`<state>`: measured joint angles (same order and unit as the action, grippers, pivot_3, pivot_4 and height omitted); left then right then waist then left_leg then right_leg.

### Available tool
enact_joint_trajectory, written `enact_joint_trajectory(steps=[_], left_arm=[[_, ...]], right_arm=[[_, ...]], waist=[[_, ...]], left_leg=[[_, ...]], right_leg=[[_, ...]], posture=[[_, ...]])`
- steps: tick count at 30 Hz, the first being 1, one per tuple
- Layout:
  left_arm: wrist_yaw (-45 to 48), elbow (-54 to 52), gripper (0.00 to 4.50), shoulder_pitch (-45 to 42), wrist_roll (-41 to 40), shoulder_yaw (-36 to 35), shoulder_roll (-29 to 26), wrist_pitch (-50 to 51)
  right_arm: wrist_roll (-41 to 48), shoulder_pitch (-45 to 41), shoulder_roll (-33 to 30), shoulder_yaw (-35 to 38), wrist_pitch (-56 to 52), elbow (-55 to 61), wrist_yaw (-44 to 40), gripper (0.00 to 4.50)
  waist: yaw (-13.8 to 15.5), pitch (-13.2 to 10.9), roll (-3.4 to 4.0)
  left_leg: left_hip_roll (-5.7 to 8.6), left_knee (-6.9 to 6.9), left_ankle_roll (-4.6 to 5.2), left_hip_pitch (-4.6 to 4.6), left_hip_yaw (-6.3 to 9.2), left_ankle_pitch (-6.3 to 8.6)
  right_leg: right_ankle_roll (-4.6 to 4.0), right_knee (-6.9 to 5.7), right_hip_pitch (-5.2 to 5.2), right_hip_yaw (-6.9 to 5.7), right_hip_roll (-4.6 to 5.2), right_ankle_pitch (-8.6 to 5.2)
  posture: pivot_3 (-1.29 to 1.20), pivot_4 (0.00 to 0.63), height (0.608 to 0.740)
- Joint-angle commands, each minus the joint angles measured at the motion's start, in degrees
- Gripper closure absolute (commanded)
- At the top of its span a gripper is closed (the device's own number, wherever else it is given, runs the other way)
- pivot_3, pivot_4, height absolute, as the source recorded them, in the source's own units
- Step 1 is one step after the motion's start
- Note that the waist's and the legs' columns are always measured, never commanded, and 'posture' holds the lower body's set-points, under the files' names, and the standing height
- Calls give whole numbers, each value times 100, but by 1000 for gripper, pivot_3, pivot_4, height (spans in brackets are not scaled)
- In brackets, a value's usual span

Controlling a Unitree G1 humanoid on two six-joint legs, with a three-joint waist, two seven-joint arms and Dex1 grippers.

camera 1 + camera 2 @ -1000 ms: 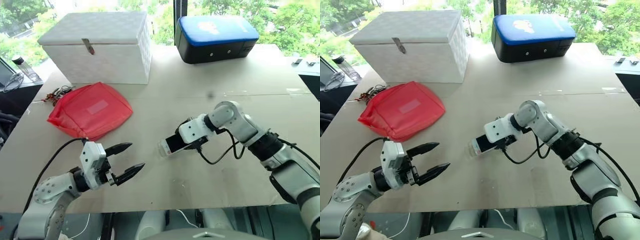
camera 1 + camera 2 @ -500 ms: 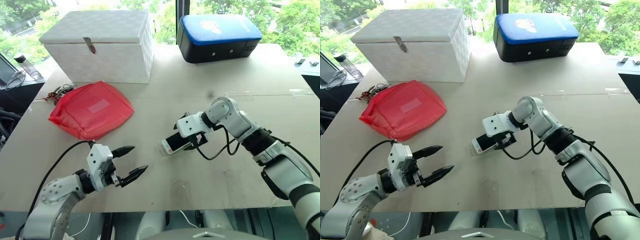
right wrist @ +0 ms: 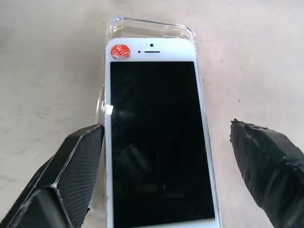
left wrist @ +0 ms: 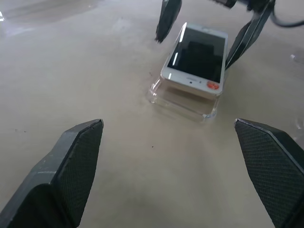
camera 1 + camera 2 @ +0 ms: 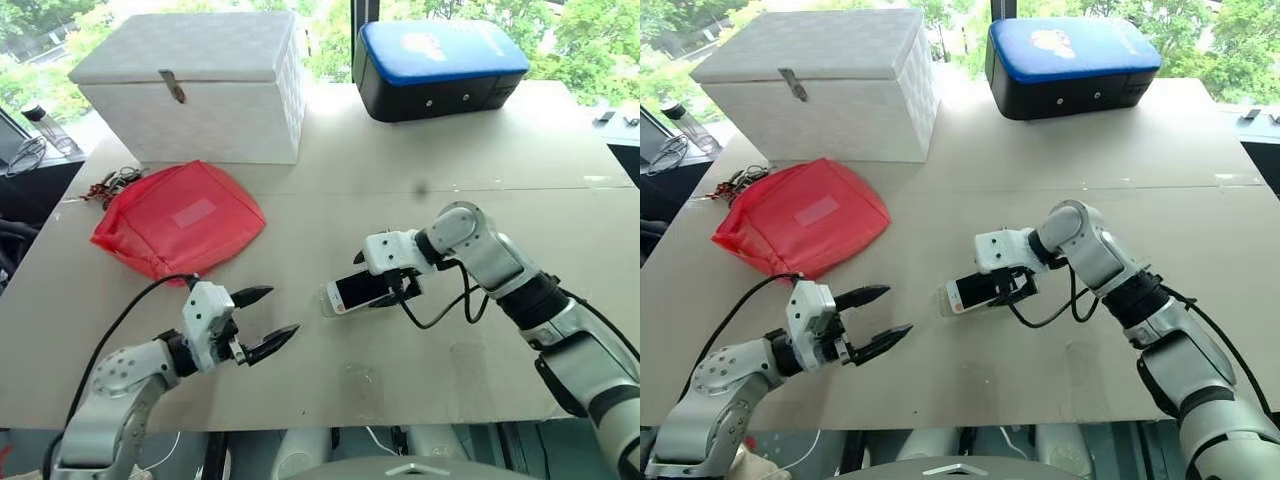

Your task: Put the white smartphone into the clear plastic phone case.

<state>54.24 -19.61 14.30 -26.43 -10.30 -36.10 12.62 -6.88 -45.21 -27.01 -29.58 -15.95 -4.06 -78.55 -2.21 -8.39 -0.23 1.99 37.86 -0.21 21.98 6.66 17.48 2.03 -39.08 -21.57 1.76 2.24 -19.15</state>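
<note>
The white smartphone (image 5: 356, 291) lies screen up on the clear plastic phone case (image 5: 329, 301) in the middle of the table. In the left wrist view the case (image 4: 180, 103) sticks out past the phone's (image 4: 197, 56) near end. Whether the phone is fully seated in the rim I cannot tell. My right gripper (image 5: 376, 281) is open, one finger on each side of the phone (image 3: 156, 137), off its edges. My left gripper (image 5: 268, 317) hangs open and empty over the table to the left, pointing at the phone.
A red pouch (image 5: 180, 220) lies at the left with keys (image 5: 112, 186) beside it. A white box (image 5: 190, 85) and a blue-topped black case (image 5: 440, 65) stand at the back. The table's front edge (image 5: 330, 415) runs close below both grippers.
My right gripper has opened off the phone and its wrist has rolled. The phone stays lying on the case. The left gripper has barely moved.
</note>
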Motion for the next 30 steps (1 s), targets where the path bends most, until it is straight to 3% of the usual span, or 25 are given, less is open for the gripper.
enact_joint_trajectory(steps=[1,9,13,19,24,30], left_arm=[[-6,-17,0,-111,87,93,11,-172],[32,68,0,-202,125,140,-37,-219],[36,45,0,-190,152,166,-35,-228],[0,4,0,-170,174,160,-22,-238],[-80,0,0,-261,163,162,10,-196],[-193,-15,0,-501,26,113,51,-50]], right_arm=[[28,238,-111,22,-178,515,120,25],[-24,625,-88,-146,-628,906,442,25],[-550,639,73,-275,-327,361,1234,25],[-663,609,44,-223,-338,33,1474,25],[-539,407,-36,80,-447,-434,1659,25],[-378,60,-258,520,-442,-1392,1940,25]], waist=[[-8,0,0],[-8,-1,2],[-28,1,-2],[-31,3,-4],[-10,-1,1],[75,-4,4]], left_leg=[[0,14,0,14,6,0],[0,26,0,17,8,0],[1,33,0,10,5,0],[-7,33,-23,-34,1,-15],[-12,28,-8,-110,9,-7],[-7,28,-12,-118,14,-9]], right_leg=[[0,-4,-10,-7,0,0],[0,-17,-9,-10,0,0],[0,-33,-8,-5,0,0],[-23,-78,1,3,-12,13],[-32,-74,76,-6,-17,18],[-32,-69,89,-11,-12,19]], posture=[[0,150,740],[0,150,740],[0,150,740],[0,150,740],[0,150,740],[0,150,740]])
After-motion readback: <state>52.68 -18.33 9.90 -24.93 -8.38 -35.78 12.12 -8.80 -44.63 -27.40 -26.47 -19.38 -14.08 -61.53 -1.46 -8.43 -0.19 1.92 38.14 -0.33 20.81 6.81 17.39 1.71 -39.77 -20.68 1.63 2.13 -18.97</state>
